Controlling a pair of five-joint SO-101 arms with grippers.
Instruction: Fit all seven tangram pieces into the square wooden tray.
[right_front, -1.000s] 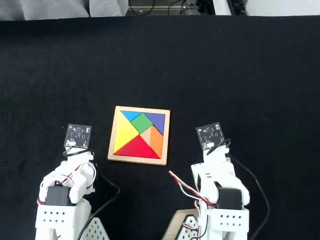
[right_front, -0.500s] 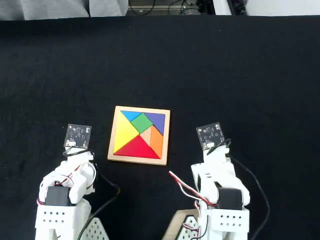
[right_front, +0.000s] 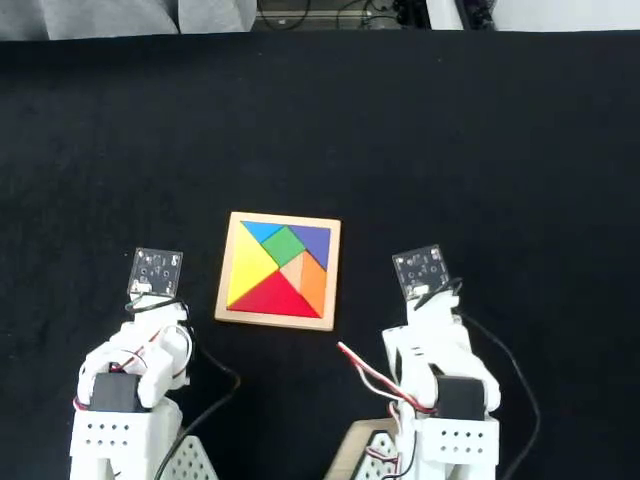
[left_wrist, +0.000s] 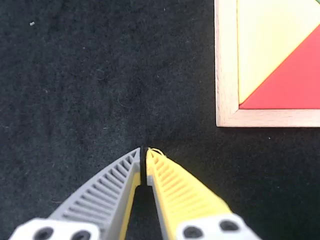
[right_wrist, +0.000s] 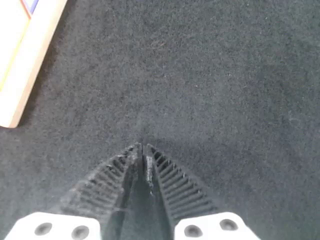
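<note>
In the high view, the square wooden tray (right_front: 274, 319) is seen lying flat on the black-covered desk (right_front: 450, 130), between the left arm (right_front: 130, 385) and the right arm (right_front: 440, 375) and slightly ahead of them. Seven pieces are seated inside it: a yellow triangle (right_front: 245, 270), a red triangle (right_front: 270, 298), a blue triangle (right_front: 262, 231), a green square (right_front: 287, 245), a purple triangle (right_front: 314, 240), an orange piece (right_front: 315, 286) and a pale triangle (right_front: 292, 272).

In the left wrist view, the left end effector (left_wrist: 145, 152) is seen with its fingers pressed together on nothing, over the cloth near one tray corner but apart from it.

In the right wrist view, the right end effector (right_wrist: 142, 148) is likewise closed on nothing, with the tray's edge off to one side, well apart.
</note>
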